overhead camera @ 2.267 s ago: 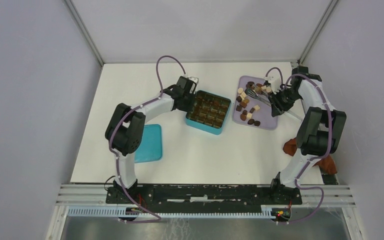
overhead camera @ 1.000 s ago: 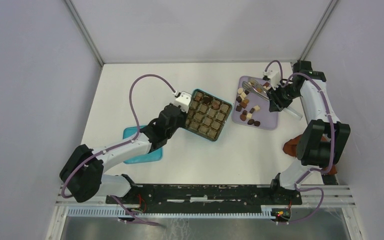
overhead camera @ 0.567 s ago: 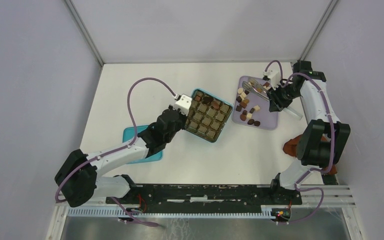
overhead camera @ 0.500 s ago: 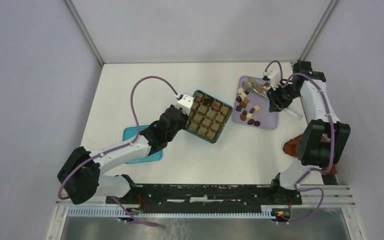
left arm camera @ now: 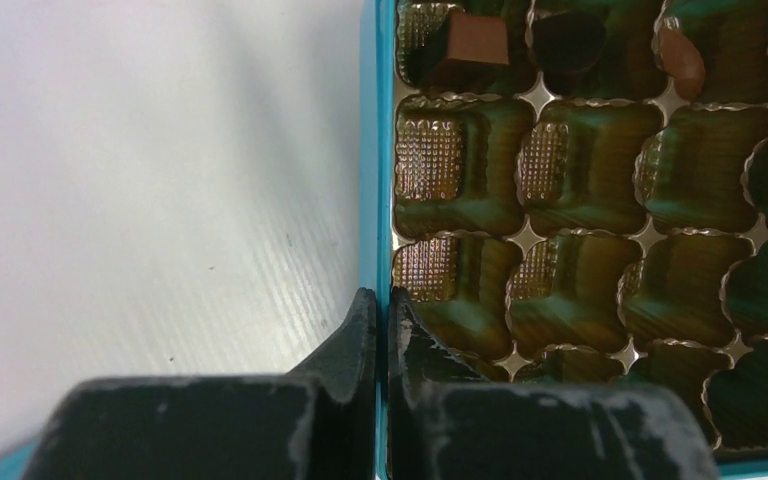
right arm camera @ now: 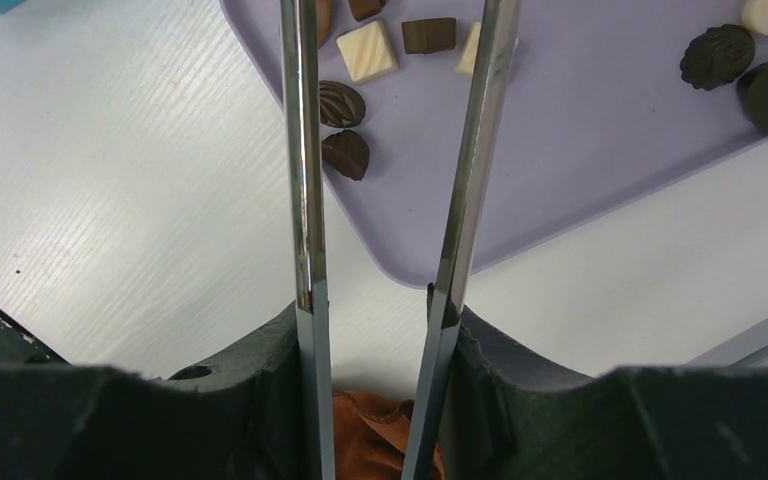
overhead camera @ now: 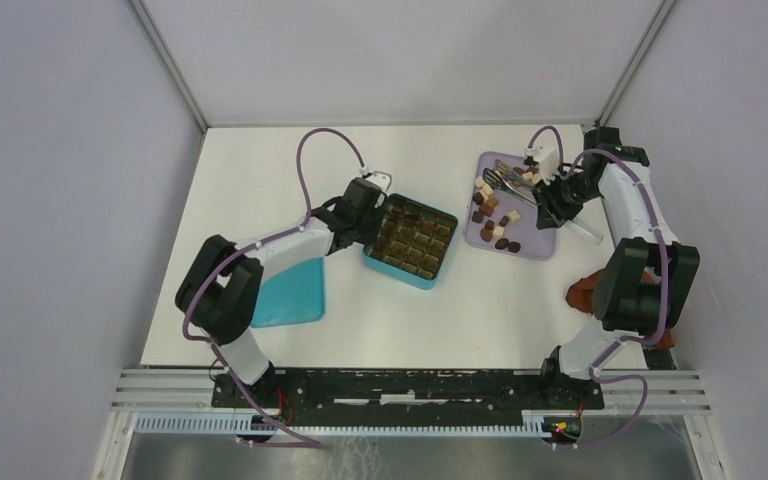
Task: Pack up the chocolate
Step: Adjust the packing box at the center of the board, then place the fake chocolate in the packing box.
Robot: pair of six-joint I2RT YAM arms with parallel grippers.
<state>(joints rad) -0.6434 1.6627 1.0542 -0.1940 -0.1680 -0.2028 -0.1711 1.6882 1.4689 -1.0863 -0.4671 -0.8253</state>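
The teal box (overhead camera: 412, 240) with a gold cell insert sits mid-table. My left gripper (overhead camera: 368, 205) is shut on its left wall, one finger inside and one outside, as the left wrist view (left arm camera: 375, 300) shows. A few chocolate pieces (left arm camera: 478, 40) lie in the far cells; the near cells are empty. Several loose chocolates (overhead camera: 490, 215) lie on the purple tray (overhead camera: 535, 245). My right gripper (overhead camera: 558, 200) is shut on the metal tongs (overhead camera: 508, 183), whose two arms (right arm camera: 305, 150) reach out spread over the tray (right arm camera: 600, 130) above dark and white pieces (right arm camera: 343, 103).
The teal lid (overhead camera: 290, 290) lies flat to the left of the box, near my left arm. A reddish-brown cloth (overhead camera: 585, 292) lies at the right edge beside my right arm, and shows under the gripper in the right wrist view (right arm camera: 380, 430).
My left arm has folded back from its stretched pose, still gripping the box wall. The box has turned and shifted slightly toward the near left. The right gripper with the tongs has risen a little and shifted slightly sideways.
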